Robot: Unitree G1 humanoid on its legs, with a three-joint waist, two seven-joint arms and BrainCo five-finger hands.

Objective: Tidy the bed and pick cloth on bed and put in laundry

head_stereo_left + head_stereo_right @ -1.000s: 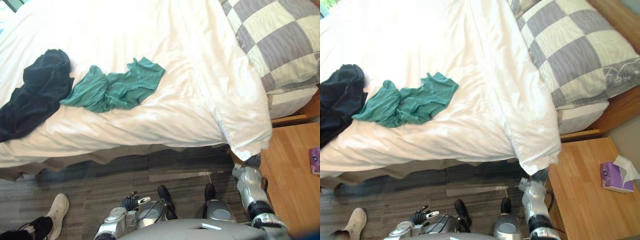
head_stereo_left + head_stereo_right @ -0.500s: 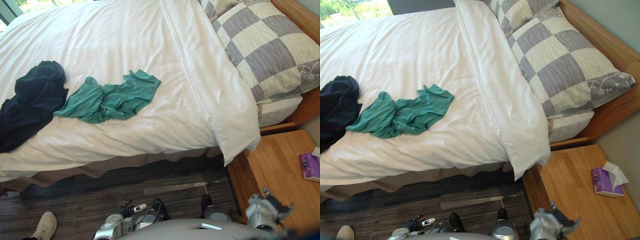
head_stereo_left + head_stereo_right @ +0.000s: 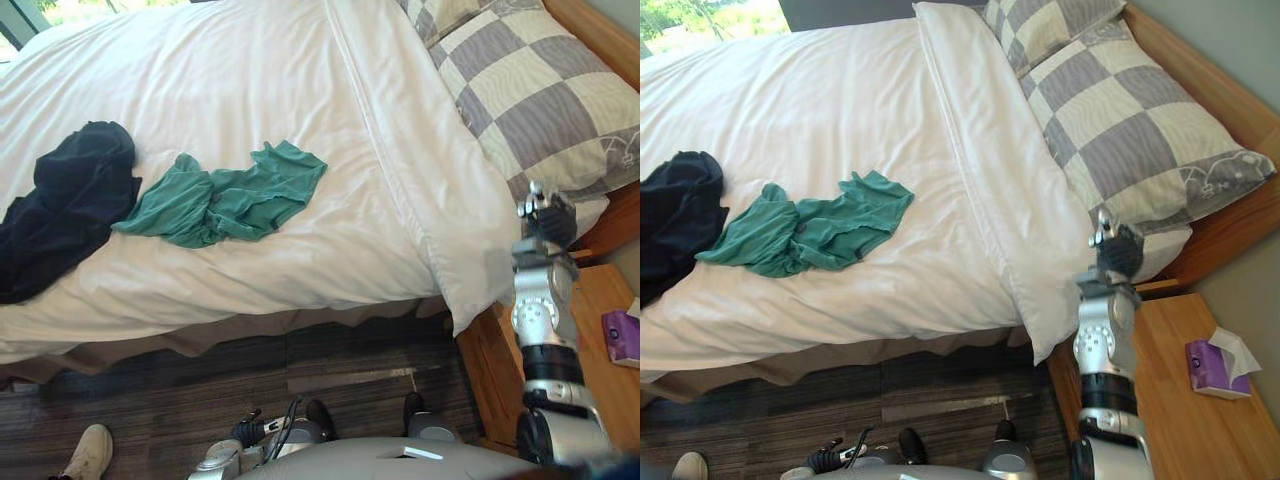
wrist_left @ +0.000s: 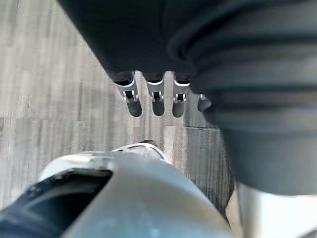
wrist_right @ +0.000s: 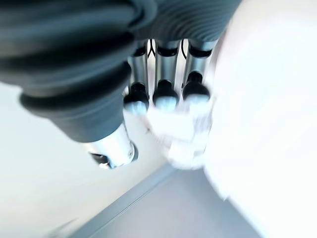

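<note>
A green cloth [image 3: 225,195] lies crumpled on the white duvet [image 3: 250,70] of the bed, near its front edge and left of the middle in the head views. Touching it at 9 o'clock is a dark navy cloth [image 3: 65,200], bunched up, with its lower part draped toward the bed's edge. Neither hand has hold of either cloth. At 2 o'clock from the green cloth, well apart, grey-and-cream checked pillows [image 3: 540,100] lie at the head of the bed, the folded duvet edge running beside them. The right hand [image 3: 546,218] is raised at 3 o'clock from the green cloth, just beside the duvet's hanging corner and the nearest pillow; its fingers [image 5: 164,94] are curled nearly closed and hold nothing, though whether the tips touch the white fabric cannot be told. At 4 o'clock stands a wooden nightstand [image 3: 1185,400] with a purple tissue box [image 3: 1212,365] on it. The left hand [image 4: 154,99] hangs low at 6 o'clock over the dark floor [image 3: 350,350], fingers straight and empty. A person's pale shoe [image 3: 88,452] shows at 7 o'clock.
</note>
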